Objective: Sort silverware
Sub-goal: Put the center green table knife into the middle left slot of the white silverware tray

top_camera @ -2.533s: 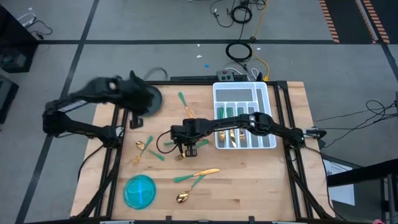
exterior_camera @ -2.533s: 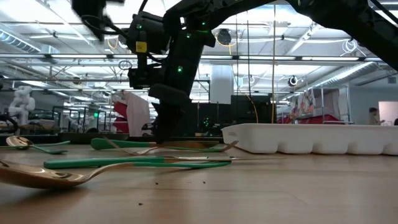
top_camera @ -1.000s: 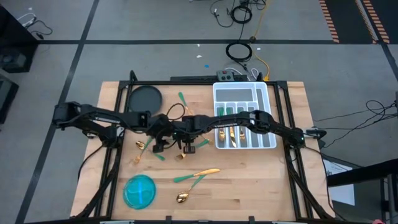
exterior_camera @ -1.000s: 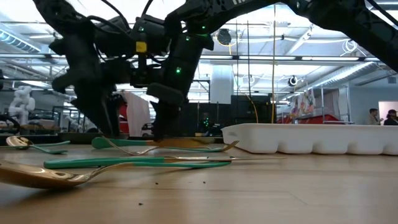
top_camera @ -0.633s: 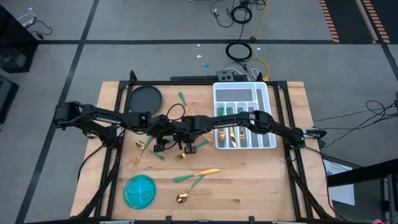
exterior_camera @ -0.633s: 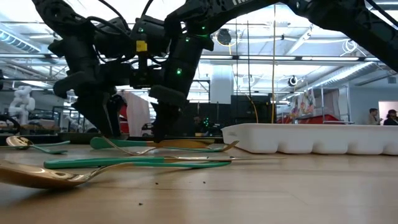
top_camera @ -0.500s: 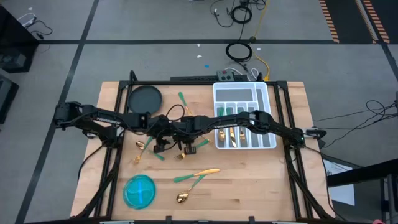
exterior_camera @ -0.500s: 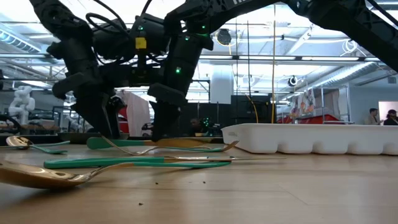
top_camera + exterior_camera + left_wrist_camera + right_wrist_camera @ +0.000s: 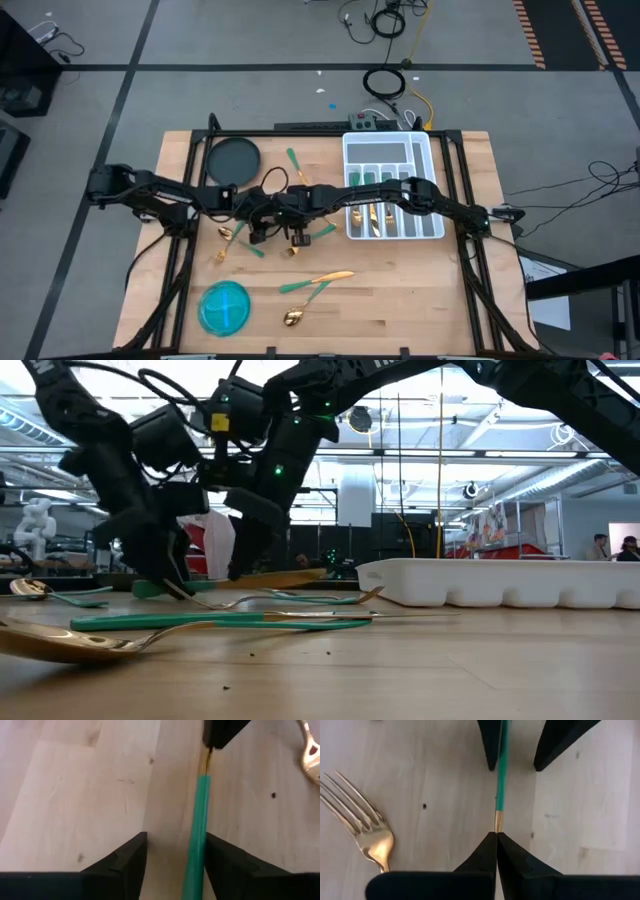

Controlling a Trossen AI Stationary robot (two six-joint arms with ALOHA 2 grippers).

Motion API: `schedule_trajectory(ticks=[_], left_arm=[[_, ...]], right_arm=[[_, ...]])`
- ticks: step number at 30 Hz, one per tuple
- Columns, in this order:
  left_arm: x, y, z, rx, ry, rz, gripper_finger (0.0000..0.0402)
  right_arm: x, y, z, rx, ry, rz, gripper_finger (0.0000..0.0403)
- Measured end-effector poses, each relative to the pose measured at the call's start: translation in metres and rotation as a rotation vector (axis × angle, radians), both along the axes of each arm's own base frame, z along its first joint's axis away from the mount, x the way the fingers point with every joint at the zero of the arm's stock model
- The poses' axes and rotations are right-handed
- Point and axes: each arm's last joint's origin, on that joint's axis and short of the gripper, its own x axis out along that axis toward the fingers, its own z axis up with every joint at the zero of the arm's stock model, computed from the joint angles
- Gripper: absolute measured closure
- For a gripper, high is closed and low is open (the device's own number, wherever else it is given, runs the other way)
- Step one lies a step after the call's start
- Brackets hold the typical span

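My right gripper (image 9: 496, 836) is shut on one piece of silverware, gold at the neck with a slim teal handle (image 9: 196, 835). My left gripper (image 9: 176, 836) is open at mid-table. Its fingers stand on either side of that handle; whether the nearer finger touches it, I cannot tell. In the high view the two grippers meet at the table's middle, left (image 9: 256, 232) and right (image 9: 298, 234). Other silverware lies loose: a fork (image 9: 365, 835), a pair (image 9: 232, 240), another pair (image 9: 318, 284), one at the back (image 9: 292, 160). My right gripper pinches the piece at its gold neck (image 9: 498, 822), just past the teal handle, between its two fingers. They slant down from the table's right side. The gold end (image 9: 290, 577) tilts up, and the handle's free end (image 9: 148, 588) stays low by the table.
A white compartmented tray (image 9: 388, 150) stands at the back right with several pieces in it. There is a round blue bowl (image 9: 224, 306) near the front left and a dark round dish (image 9: 232, 158) at the back left. A big spoon (image 9: 60, 643) lies close to the low camera.
My left gripper has sunk toward the table and tipped further down, coming astride the teal handle. My right gripper has stayed in place but tipped a little, and the held piece's gold end has risen off the table while its handle end stays low.
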Motion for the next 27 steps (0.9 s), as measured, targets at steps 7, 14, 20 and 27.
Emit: schedule_trajectory(ticks=[7, 14, 20, 27], left_arm=[[-0.003, -0.001, -0.009, -0.014, -0.026, -0.001, 0.0298], [-0.003, -0.001, -0.008, -0.031, -0.029, -0.001, 0.0381], [-0.004, -0.001, -0.008, -0.034, -0.023, 0.009, 0.0381], [-0.004, -0.001, -0.009, -0.028, -0.015, 0.013, 0.0381]], right_arm=[[0.002, 0.000, 0.001, 0.006, -0.025, -0.014, 0.0403], [0.002, -0.004, 0.001, 0.046, -0.024, -0.066, 0.0395], [-0.002, -0.006, 0.005, 0.058, -0.005, -0.067, 0.0321], [-0.014, -0.009, 0.014, 0.058, 0.083, -0.073, 0.0212]])
